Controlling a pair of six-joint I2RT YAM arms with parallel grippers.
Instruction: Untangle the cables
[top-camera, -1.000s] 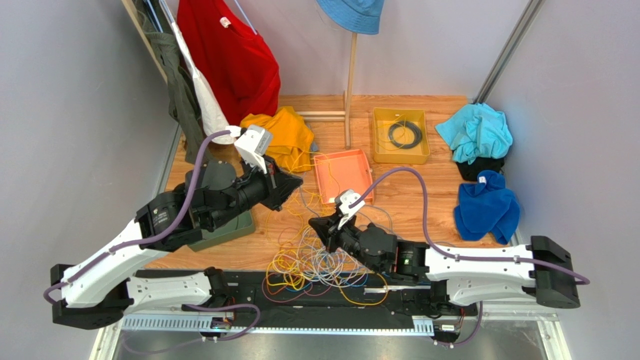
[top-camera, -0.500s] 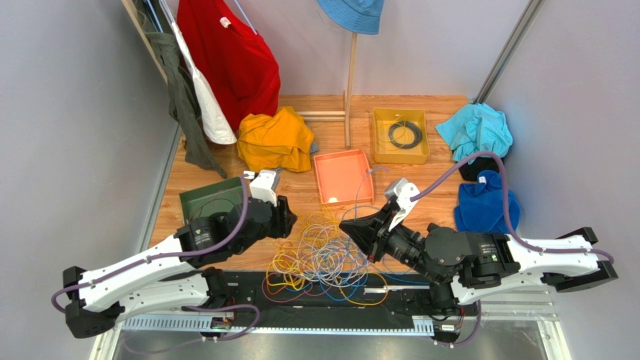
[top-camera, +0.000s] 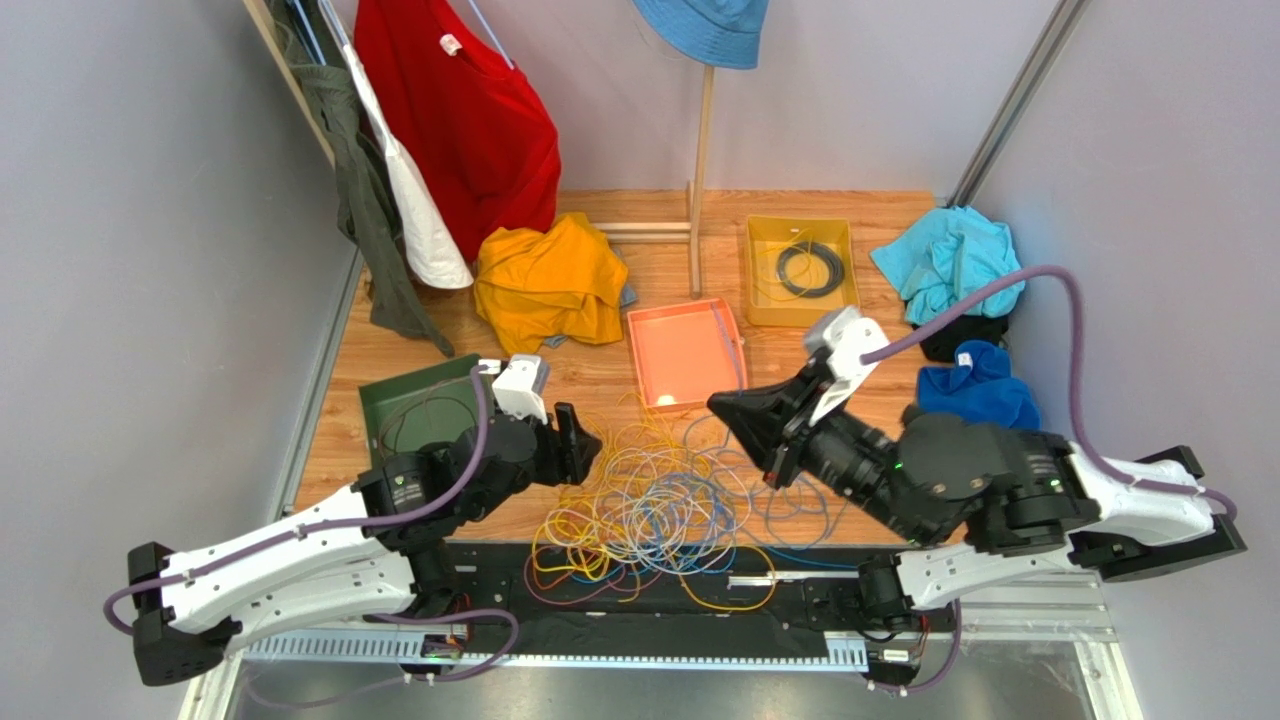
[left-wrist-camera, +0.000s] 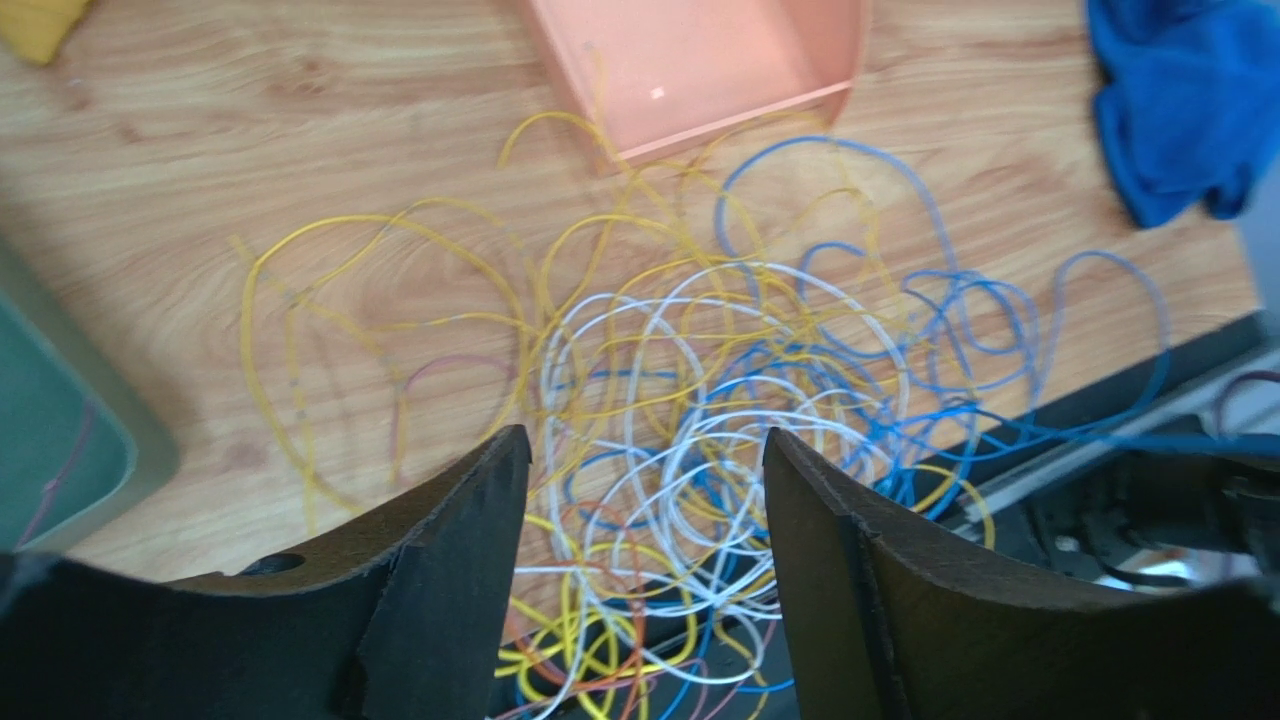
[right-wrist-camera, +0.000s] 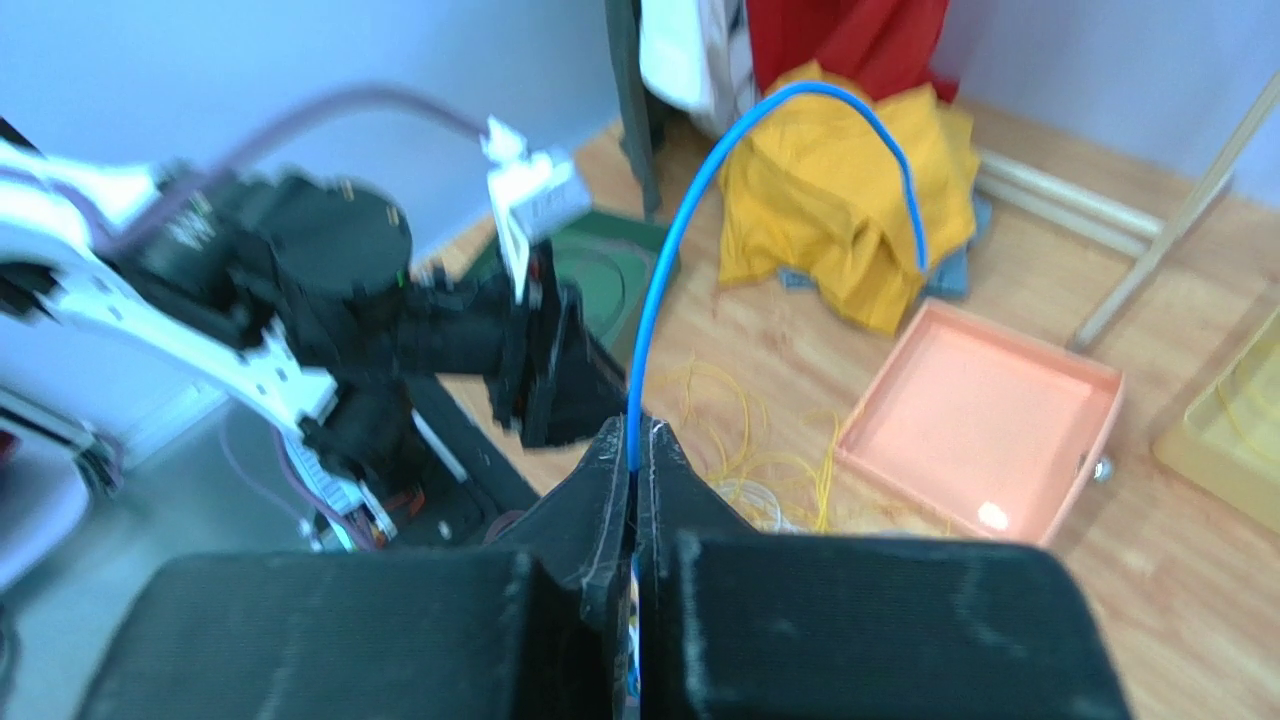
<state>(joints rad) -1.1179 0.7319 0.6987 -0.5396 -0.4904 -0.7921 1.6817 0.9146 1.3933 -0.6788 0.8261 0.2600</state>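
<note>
The cables (top-camera: 661, 507) lie in a tangled heap of yellow, white, blue and orange wire on the wooden table near its front edge. Through the left wrist view the cables (left-wrist-camera: 706, 405) spread out below my left gripper (left-wrist-camera: 646, 438), which is open with nothing between its fingers. From above, the left gripper (top-camera: 589, 446) hovers at the heap's left side. My right gripper (top-camera: 718, 402) is raised over the heap's right side. In its wrist view the right gripper (right-wrist-camera: 634, 435) is shut on a blue cable (right-wrist-camera: 781, 113), which arcs up and over from the fingertips.
An orange tray (top-camera: 685, 353) sits just behind the heap. A yellow tray (top-camera: 801, 308) holding a black coil stands further back. A green tray (top-camera: 394, 408) is at the left. A yellow cloth (top-camera: 552, 278), blue cloths (top-camera: 977, 398) and a wooden stand (top-camera: 699, 165) surround the area.
My left gripper has come forward from near the yellow cloth to the heap and opened. My right gripper has lifted up and to the right, staying shut.
</note>
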